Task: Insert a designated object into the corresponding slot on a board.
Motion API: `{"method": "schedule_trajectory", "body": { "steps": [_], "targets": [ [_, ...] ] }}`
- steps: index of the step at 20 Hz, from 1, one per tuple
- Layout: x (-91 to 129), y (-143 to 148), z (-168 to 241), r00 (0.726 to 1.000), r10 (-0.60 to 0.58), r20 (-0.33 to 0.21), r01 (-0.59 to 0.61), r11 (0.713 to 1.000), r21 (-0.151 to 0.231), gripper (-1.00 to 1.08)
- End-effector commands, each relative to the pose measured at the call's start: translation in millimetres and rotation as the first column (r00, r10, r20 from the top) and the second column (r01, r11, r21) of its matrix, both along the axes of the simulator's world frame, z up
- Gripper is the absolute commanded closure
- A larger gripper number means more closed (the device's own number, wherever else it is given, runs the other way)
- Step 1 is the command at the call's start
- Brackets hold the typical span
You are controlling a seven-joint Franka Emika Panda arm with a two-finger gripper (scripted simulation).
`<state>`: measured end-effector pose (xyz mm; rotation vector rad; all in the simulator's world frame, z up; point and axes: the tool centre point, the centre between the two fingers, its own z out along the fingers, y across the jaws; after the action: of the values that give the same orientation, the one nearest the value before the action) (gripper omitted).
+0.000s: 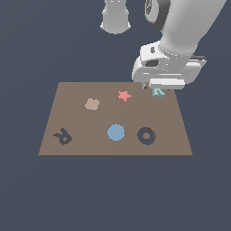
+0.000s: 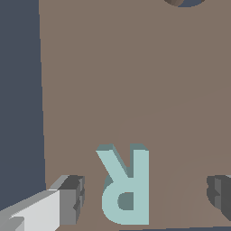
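Wrist view is showing the teal letter R (image 2: 124, 187) lying flat on the brown board (image 2: 135, 81), right between the two grey fingers (image 2: 70, 198) of the hand (image 2: 144, 196). The fingers are standing wide apart, one on each side of the letter, and neither one is touching it. So the hand is spread and is holding nothing.

Exterior view is showing the hand (image 1: 158, 86) hanging low over the far corner of the board (image 1: 81, 149), toward the exterior view's right. A small bit of the teal letter R (image 1: 158, 92) is peeking out under it, just beside the pink star (image 1: 124, 95).

The dark R-shaped slot (image 1: 62, 136) is sitting at the near corner toward the exterior view's left, well apart from the letter, and it is empty.

I think the job is only starting. The letter is not yet picked up. What is left is squeezing it, lifting it, carrying it across the board past the blue disc (image 1: 116, 132), turning it to match the slot, and pushing it in.
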<state>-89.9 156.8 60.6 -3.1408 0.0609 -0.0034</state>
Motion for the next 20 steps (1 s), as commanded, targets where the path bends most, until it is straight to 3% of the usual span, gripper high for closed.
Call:
{"method": "schedule_trajectory", "body": {
  "steps": [1, 18, 19, 20],
  "targets": [
    [-5, 8, -6, 1.0, -0.004, -0.001, 0.004, 1.0, 0.0, -0.92],
    [-8, 15, -31, 1.0, -0.005, -0.002, 0.005, 1.0, 0.0, -0.92],
    [-8, 15, -31, 1.0, -0.005, -0.002, 0.005, 1.0, 0.0, 1.08],
    [-8, 15, -31, 1.0, -0.005, -0.002, 0.005, 1.0, 0.0, 1.08]
  ]
}}
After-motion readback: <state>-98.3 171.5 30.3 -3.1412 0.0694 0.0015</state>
